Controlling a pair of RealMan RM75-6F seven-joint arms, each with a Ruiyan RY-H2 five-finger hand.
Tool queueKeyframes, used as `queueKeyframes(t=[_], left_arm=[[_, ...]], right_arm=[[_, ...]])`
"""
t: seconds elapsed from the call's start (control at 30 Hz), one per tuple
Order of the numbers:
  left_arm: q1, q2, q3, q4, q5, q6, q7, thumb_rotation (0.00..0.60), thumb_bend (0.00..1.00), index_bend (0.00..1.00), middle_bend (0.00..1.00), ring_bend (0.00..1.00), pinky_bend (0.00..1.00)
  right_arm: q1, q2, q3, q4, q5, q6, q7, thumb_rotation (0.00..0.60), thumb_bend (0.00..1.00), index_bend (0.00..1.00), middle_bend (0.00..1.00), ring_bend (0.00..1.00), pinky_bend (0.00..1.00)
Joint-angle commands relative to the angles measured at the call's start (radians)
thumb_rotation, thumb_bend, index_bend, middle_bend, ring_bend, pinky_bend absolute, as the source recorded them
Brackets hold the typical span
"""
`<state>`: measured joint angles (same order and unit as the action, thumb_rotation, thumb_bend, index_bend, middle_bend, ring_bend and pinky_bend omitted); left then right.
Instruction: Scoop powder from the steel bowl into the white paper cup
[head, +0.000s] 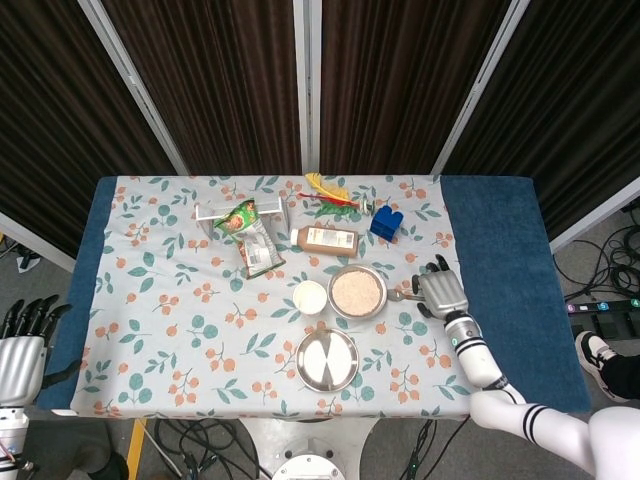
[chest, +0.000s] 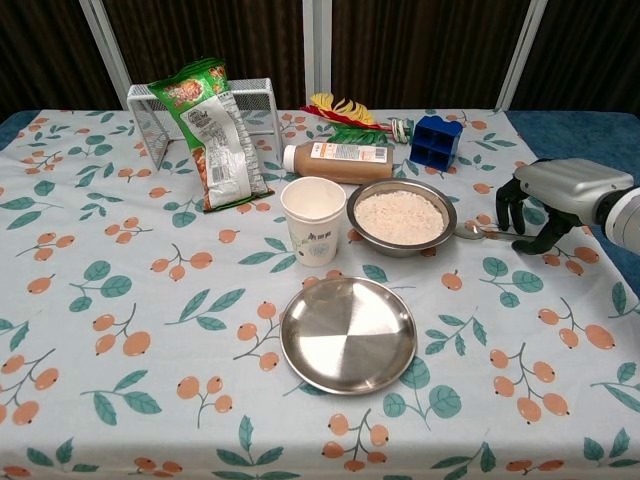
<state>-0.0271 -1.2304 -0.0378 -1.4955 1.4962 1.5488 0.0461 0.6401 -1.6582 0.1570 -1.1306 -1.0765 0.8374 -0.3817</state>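
At 3 o'clock of steel bowl (chest: 401, 217), right hand (chest: 548, 197) hovers over spoon (chest: 472, 232) handle, fingers curled down, contact unclear. White paper cup (chest: 313, 219) touches bowl at 9 o'clock. Left hand (head: 22, 350) off-table, fingers spread, holding nothing.

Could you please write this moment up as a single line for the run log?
phase: reaching for spoon | right hand: over spoon handle, grip unclear | left hand: idle off table | steel bowl: full of powder | white paper cup: upright
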Motion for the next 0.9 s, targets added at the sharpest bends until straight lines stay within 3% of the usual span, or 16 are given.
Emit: queueKeyframes(t=[0.03, 0.67, 0.9], left_arm=[[0.001, -0.002, 0.001, 0.002, -0.001, 0.000, -0.003, 0.600, 0.02, 0.27, 0.22, 0.13, 0.06], [0.008, -0.001, -0.001, 0.008, 0.001, 0.013, -0.011, 0.600, 0.02, 0.27, 0.22, 0.13, 0.06], [0.010, 0.003, -0.002, 0.007, 0.004, 0.017, -0.008, 0.600, 0.02, 0.27, 0.22, 0.13, 0.06]], right_arm=[[0.004, -0.003, -0.001, 0.004, 0.007, -0.004, -0.004, 0.600, 0.23, 0.49, 0.51, 0.19, 0.00], [0.014, -0.003, -0.013, 0.007, 0.020, -0.018, 0.000, 0.600, 0.31, 0.52, 0.54, 0.21, 0.00], [0.019, 0.128, -0.032, -0.132, -0.044, 0.004, -0.029, 0.600, 0.32, 0.54, 0.55, 0.22, 0.00]])
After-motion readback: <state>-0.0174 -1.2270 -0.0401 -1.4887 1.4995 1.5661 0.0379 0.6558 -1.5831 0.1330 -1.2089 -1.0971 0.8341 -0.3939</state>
